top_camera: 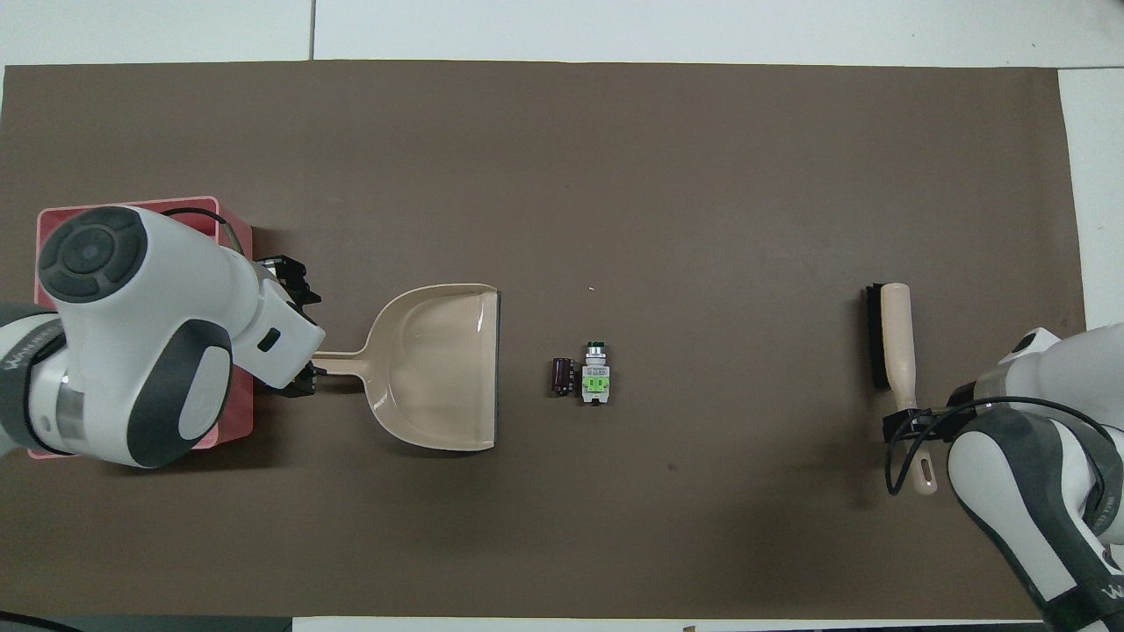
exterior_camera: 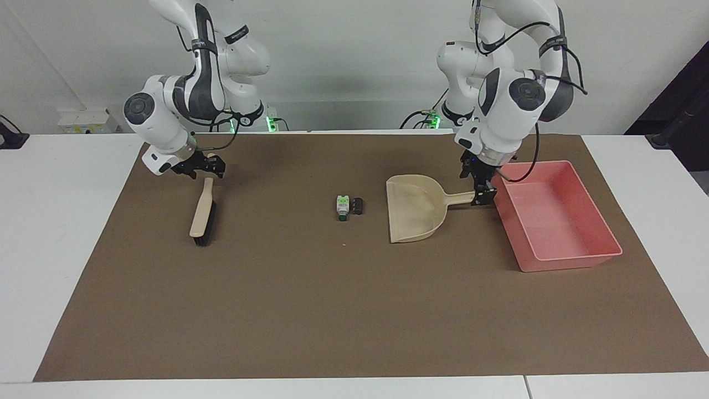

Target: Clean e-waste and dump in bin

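— What do we see around us?
— A pale wall (exterior_camera: 343, 50) rises at our end; a brown mat (exterior_camera: 332, 299) covers most of the white table (exterior_camera: 50, 221).
— And the light?
— Even, soft shadows.

A plain brown mat (exterior_camera: 332, 305) covers the white worktop (exterior_camera: 55, 233). The bin (exterior_camera: 559, 221) is pink, the dustpan (exterior_camera: 415, 213) beige. The brush (exterior_camera: 202, 213) has a beige handle and black bristles. One e-waste part (exterior_camera: 343, 208) is white-grey with a bright green label, the other (exterior_camera: 358, 206) dark brown-black. Both arms are white and grey with black hands.
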Controlling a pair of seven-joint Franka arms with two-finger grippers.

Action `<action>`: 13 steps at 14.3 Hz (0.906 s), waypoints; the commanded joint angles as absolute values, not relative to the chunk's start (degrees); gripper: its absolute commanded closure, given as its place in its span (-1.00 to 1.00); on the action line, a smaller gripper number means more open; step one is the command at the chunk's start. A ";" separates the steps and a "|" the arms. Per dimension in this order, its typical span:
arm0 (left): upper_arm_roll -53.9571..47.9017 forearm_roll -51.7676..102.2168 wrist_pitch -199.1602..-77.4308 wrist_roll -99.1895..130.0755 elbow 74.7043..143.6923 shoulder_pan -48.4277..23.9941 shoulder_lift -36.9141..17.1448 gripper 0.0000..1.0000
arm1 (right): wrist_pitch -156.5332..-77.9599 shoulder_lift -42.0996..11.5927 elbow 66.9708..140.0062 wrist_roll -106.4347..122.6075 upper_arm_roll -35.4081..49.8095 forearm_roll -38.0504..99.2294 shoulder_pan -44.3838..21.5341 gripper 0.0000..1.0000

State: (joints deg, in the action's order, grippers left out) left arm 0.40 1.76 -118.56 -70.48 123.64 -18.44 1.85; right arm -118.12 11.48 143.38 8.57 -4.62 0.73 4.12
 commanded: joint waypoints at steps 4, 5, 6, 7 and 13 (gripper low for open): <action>1.14 -1.58 -127.07 -71.63 132.97 -19.69 2.46 -0.90 | -118.56 12.13 144.14 12.22 -4.39 1.58 5.10 -0.33; 1.14 -1.58 -128.83 -71.63 133.76 -19.69 2.46 -0.90 | -118.56 12.13 144.14 12.22 -4.39 1.58 5.10 -0.29; 1.14 -1.58 -129.63 -71.54 134.20 -19.69 2.55 -0.90 | -118.56 12.13 144.14 12.22 -4.39 1.58 5.10 -0.23; 1.14 -1.58 -129.73 -71.37 134.21 -19.69 2.55 -0.82 | -118.56 12.13 144.14 12.22 -4.39 1.67 5.10 -0.17; 1.14 -1.58 -129.81 -70.40 134.56 -20.48 2.72 0.58 | -118.48 12.13 144.23 12.04 -4.39 1.67 5.10 0.01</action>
